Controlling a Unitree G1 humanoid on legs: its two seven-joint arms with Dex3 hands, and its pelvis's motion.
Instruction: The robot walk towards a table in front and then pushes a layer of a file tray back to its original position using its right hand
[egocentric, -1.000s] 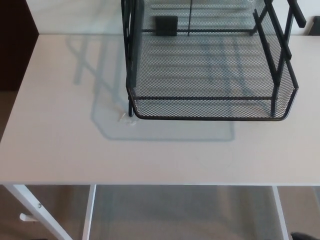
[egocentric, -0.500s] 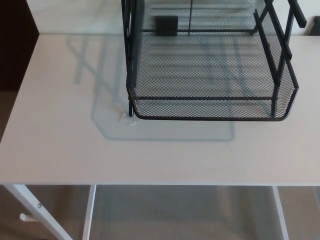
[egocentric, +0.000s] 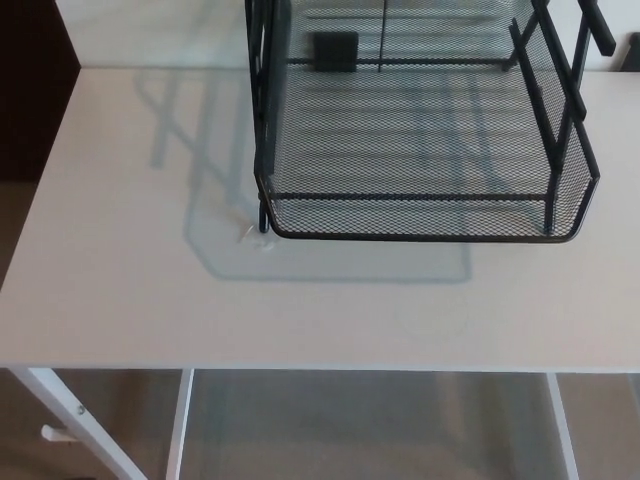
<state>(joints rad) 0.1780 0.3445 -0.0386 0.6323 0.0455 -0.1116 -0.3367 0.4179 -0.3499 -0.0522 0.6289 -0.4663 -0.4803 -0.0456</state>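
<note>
A black wire-mesh file tray (egocentric: 420, 130) stands on the white table (egocentric: 130, 290), reaching from the middle to the right of the head view. One mesh layer juts toward me, its curved front rim (egocentric: 420, 236) hanging a little above the tabletop. Black upright posts (egocentric: 262, 110) frame the tray at left and right. Neither of my hands shows in the picture.
The table's near edge (egocentric: 320, 368) crosses the lower picture, with white legs (egocentric: 70, 420) and beige floor beneath. A dark panel (egocentric: 25, 90) stands at the far left. The tray casts a shadow (egocentric: 230, 250) on the tabletop to its left and front.
The whole picture has shifted very slightly, so the camera moved a touch. A dark speck at the bottom right corner one second ago is gone.
</note>
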